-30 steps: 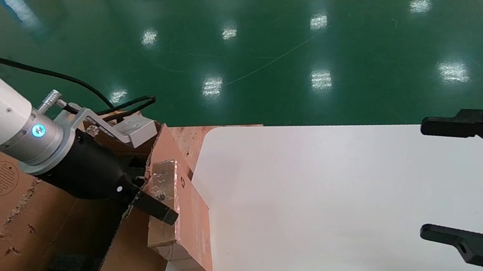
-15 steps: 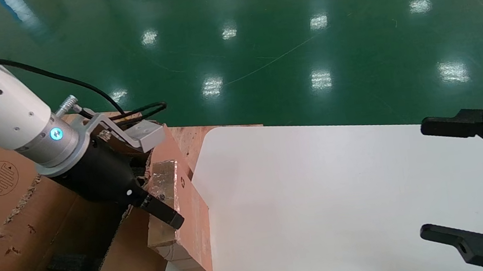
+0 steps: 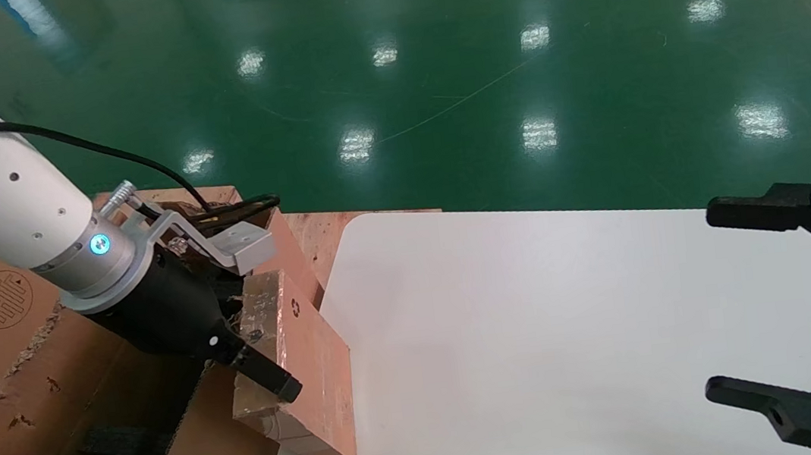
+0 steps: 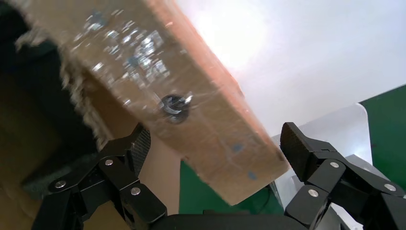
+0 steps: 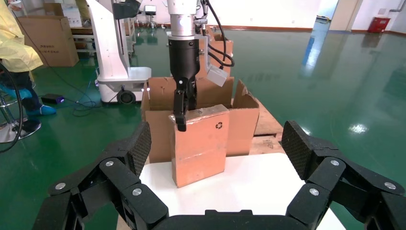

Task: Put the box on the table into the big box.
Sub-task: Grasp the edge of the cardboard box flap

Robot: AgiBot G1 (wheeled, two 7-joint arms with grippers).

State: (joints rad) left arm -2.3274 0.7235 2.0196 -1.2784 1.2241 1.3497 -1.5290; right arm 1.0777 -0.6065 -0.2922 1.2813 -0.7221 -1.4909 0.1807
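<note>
Head view: the box (image 3: 306, 361) is seen standing tilted at the tabletop (image 3: 540, 334) edge, leaning against the big box (image 3: 48, 375). Its taped top is straddled by the left hand (image 3: 255, 351), fingers spread and not pressed on it. The right hand (image 3: 789, 306) is kept wide open, far off.

The head view looks down and forward over the surface (image 3: 540, 334). The left wrist view sits very close above the box (image 4: 191, 110); the right wrist view faces it from across the surface, sharing both cartons with the head view.
</note>
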